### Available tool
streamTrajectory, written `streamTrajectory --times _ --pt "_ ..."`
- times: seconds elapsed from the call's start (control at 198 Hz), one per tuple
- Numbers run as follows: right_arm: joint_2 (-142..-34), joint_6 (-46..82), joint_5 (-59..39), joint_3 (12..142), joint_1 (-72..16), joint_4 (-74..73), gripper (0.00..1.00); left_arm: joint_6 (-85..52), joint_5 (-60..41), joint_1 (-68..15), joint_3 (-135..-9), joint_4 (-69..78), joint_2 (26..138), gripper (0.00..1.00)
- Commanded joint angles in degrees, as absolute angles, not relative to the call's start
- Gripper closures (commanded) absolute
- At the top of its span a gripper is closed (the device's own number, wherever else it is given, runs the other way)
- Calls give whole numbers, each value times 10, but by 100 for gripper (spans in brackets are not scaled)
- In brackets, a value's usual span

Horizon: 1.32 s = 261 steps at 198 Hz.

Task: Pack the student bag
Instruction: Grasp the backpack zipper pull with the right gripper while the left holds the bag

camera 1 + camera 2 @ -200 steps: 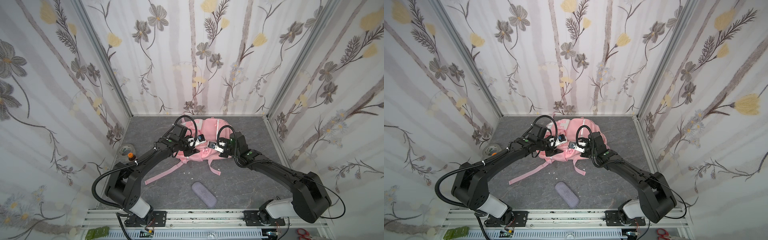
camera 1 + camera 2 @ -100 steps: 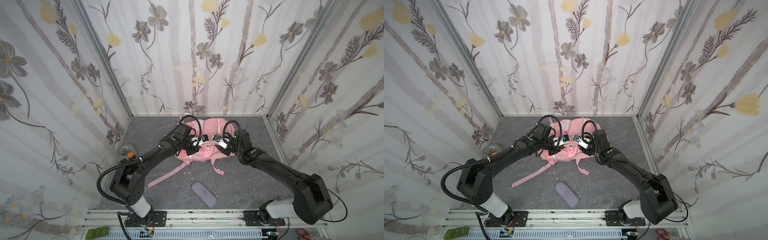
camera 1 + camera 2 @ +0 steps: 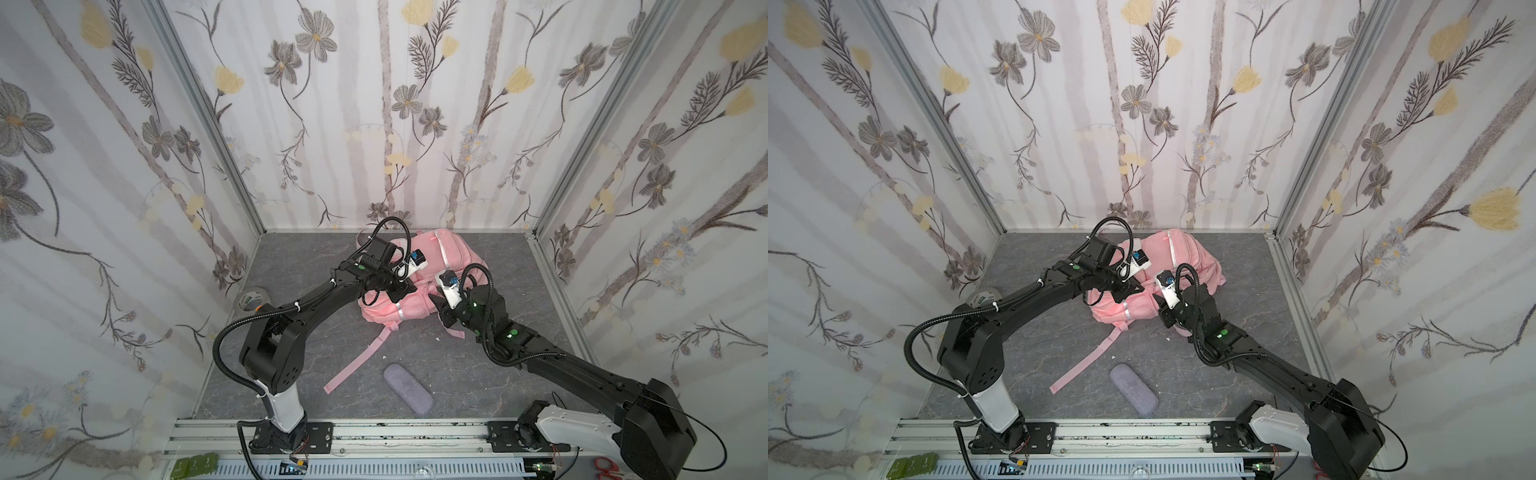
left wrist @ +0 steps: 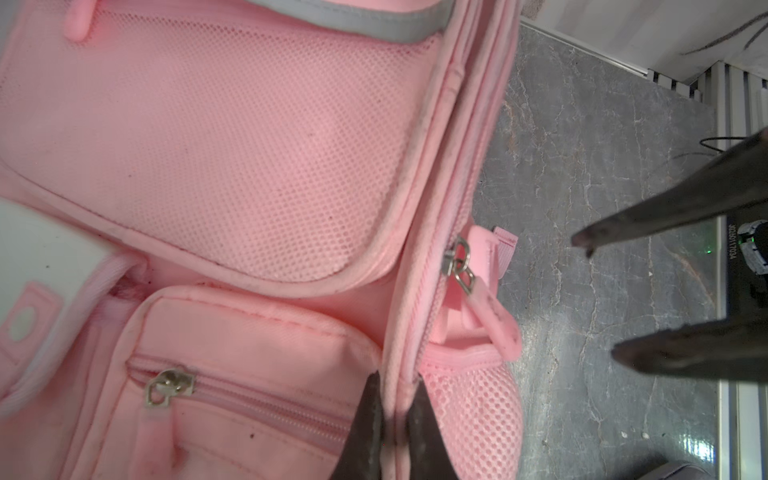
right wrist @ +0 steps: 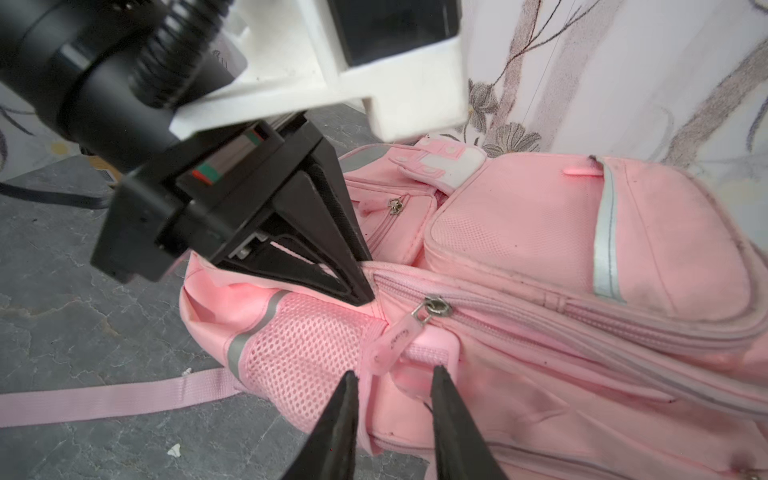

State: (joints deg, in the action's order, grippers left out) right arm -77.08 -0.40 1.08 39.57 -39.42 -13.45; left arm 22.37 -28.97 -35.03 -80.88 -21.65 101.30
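The student bag (image 3: 451,259) lies slumped on the grey bench (image 3: 332,349) near the back wall, one strap trailing toward the front. The left fingers (image 4: 363,436) are closed on the piped seam beside the main zip, pinning the fabric. The right fingers (image 5: 332,436) stand apart just short of the pink zip pull (image 5: 390,345) and grip nothing. The bag looks soft, light and floppy. Its cloth would likely bunch and follow a tug, so the small pull tab and the stiffer seams seem the best holds, with one side anchored.
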Motion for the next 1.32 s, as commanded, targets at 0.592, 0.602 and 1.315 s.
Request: streamTrajectory --times 0.592,0.602,1.315 --pt "-877 115 58 460 -388 -133 86 176 -338 -355 -829 -185 1023 100" --pt "-877 115 57 460 -388 -132 86 176 -337 -355 -829 -185 1023 100" --pt "-911 313 -183 366 -313 -356 55 152 -379 -355 -816 -155 1014 100"
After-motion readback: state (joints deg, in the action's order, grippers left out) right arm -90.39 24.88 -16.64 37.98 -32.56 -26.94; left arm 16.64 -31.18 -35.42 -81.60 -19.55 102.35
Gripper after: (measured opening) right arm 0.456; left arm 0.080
